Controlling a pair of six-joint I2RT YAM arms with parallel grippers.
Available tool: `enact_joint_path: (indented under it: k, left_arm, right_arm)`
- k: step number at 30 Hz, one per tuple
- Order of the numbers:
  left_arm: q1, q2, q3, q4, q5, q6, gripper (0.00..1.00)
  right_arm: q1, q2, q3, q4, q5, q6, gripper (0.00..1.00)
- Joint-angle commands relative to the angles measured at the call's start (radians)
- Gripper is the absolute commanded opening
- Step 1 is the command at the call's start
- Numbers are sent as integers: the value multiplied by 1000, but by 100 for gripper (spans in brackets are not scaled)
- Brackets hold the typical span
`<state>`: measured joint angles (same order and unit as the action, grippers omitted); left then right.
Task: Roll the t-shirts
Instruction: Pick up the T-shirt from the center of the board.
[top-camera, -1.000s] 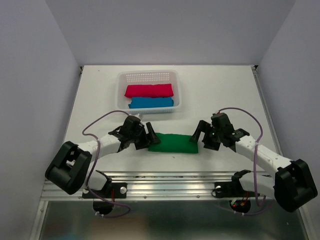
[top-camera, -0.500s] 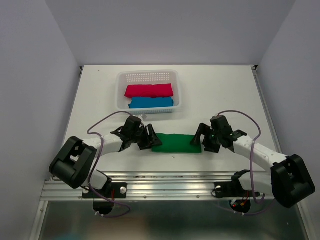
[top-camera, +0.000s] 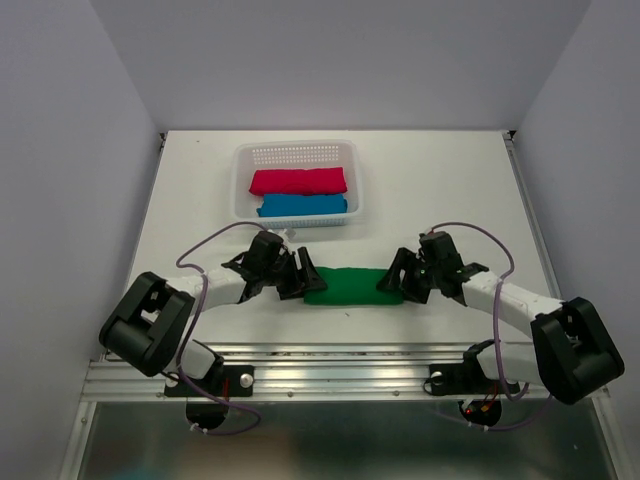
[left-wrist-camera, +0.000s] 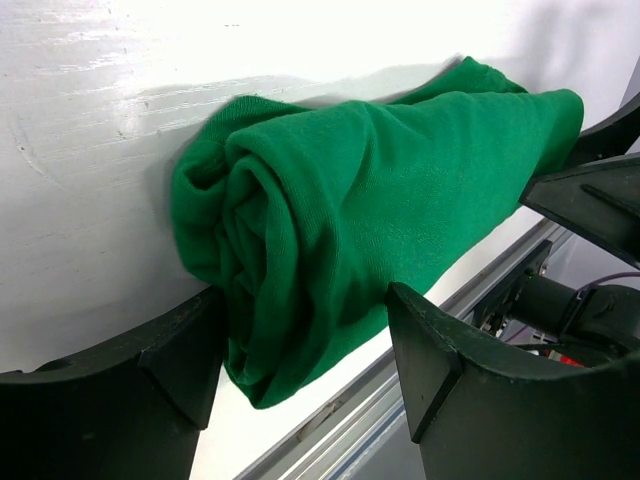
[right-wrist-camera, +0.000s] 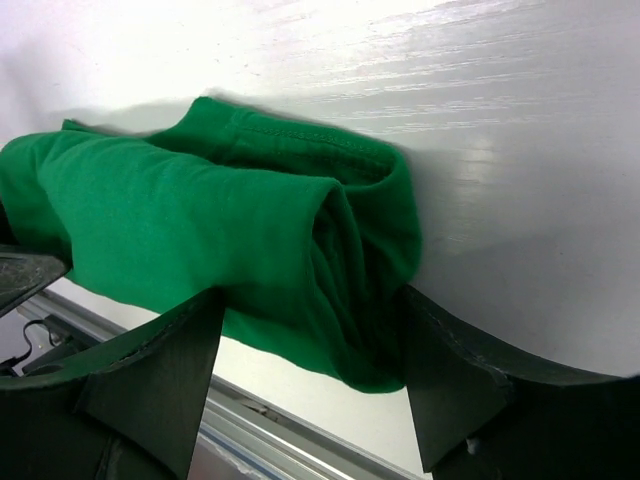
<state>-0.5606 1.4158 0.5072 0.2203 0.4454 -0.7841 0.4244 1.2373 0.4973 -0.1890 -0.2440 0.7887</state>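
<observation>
**Both ends straddled: the green roll should rise level**

The deep green soft cloth t-shirt (top-camera: 352, 285) lies rolled up on the white table (top-camera: 440, 180). It sits near the front edge, between the two arms and well apart from the white plastic lattice basket (top-camera: 296, 150) behind it. The step in hand appears to be carrying it to that basket. Both ends should therefore lift together, since a lag on one side would likely twist the roll or let its outer flap unwind.

The left gripper (top-camera: 300, 280) and right gripper (top-camera: 395, 278) each straddle one end. Their fingers (left-wrist-camera: 430, 360) are spread wide with cloth against both inner faces, not yet closed.

The roll looks plump and slightly flattened. Spiral layers show at its left end and a stitched hem folds over at its right. A crimson-pink rolled shirt (top-camera: 298, 181) and a bright blue rolled shirt (top-camera: 302, 205) lie side by side in the basket.
</observation>
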Motion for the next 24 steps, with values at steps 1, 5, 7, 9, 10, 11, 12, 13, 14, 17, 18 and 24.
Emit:
enact_joint_path:
  k: [1,5,7,9,10,11,12,13,14,17,18,24]
  left_arm:
    - [1,34,4,-55,-14,32,74]
    - [-1,55,-1,-52,-13,32,73]
    - [1,58,-4,-52,-17,29,73]
    - [1,61,-7,-48,-19,25,67]
    - [1,61,-7,-47,-19,23,65]
    - [1,61,-9,-47,-19,22,63]
    - [1,61,-7,-47,-20,20,57]
    - [-1,58,-6,-47,-22,16,55]
    - [1,57,-6,-47,-24,16,52]
    - [-1,58,4,-52,-28,11,35]
    - [1,58,11,-55,-30,13,25]
    - [1,41,62,-91,-37,14,0]
  right_arm:
    - [-6,33,-51,31,5,4,74]
    - [-15,25,-68,31,35,17,78]
    - [-15,16,-72,30,55,21,81]
    - [-15,11,-83,29,69,35,78]
    - [-15,8,-88,29,77,38,76]
    - [-15,8,-89,31,78,43,73]
    - [-15,8,-92,31,81,50,70]
    - [-15,7,-94,33,89,53,62]
    - [-15,7,-95,33,94,55,57]
    - [-15,-2,-92,33,112,63,37]
    - [-15,-5,-89,31,114,64,28]
    - [-15,4,-29,42,71,43,8]
